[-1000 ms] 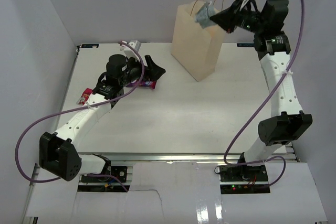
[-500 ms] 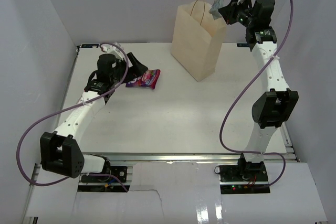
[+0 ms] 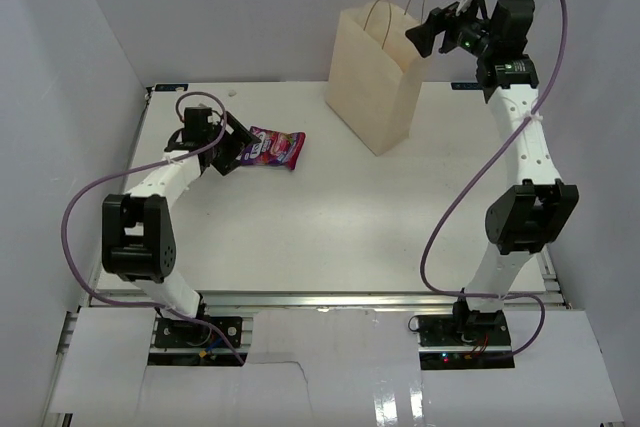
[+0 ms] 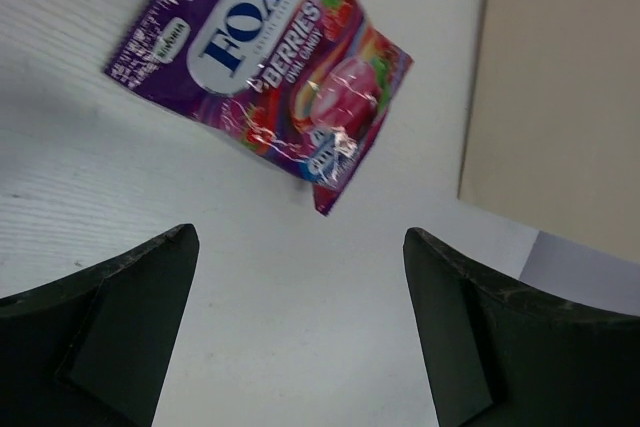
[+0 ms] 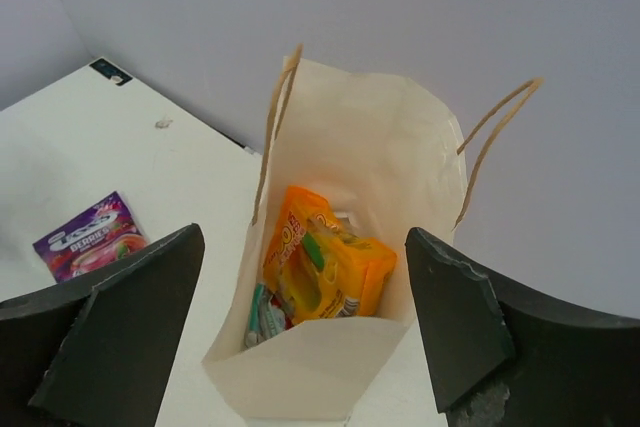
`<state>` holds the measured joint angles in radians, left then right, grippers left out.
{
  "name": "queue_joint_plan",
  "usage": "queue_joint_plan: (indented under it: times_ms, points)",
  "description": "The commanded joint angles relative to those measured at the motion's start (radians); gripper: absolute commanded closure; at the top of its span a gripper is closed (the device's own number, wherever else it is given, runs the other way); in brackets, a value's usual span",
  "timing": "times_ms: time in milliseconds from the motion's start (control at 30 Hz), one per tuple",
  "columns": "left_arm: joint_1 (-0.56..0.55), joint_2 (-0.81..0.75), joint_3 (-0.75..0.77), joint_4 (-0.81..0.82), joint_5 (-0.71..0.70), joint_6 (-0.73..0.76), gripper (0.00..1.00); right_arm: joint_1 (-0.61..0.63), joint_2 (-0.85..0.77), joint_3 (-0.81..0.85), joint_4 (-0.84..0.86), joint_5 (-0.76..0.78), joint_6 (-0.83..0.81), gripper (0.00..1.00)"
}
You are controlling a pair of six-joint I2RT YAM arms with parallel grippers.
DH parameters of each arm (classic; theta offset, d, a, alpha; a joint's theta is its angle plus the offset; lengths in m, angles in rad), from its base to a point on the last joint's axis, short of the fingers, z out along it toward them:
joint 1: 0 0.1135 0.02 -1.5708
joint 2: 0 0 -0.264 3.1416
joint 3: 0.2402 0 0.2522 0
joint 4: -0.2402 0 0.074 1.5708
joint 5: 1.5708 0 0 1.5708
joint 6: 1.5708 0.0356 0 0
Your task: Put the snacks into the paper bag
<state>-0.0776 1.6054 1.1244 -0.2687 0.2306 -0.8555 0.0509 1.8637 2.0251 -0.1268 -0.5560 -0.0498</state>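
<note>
On the table (image 3: 330,217), a purple packet (image 3: 275,148) is left outside the part-filled bag (image 3: 375,87); left gripper (image 3: 232,142) and right gripper (image 3: 424,33) are held open.

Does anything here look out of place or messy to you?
Only the purple packet: it lies flat on the table, askew, outside the paper bag, while the orange packet is inside. The bag stands upright; nothing looks spilled or torn.
</note>
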Motion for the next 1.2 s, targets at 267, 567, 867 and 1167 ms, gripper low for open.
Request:
queue_joint_plan:
  times_ms: [267, 567, 867, 1167]
  points:
    - [0.045, 0.271, 0.213, -0.053, 0.118, 0.242, 0.13, -0.071, -0.4, -0.403, -0.151, -0.326, -0.281, 0.11]
    - [0.036, 0.134, -0.053, 0.035, 0.03, -0.31, 0.12, -0.071, -0.526, -0.697, -0.204, -0.352, -0.277, 0.12]
    - [0.001, 0.26, -0.025, 0.148, -0.071, -0.499, 0.17, -0.071, -0.538, -0.721, -0.203, -0.409, -0.26, 0.12]
    - [-0.013, 0.327, -0.044, 0.189, -0.089, -0.608, 0.29, -0.069, -0.578, -0.779, -0.215, -0.43, -0.251, 0.12]
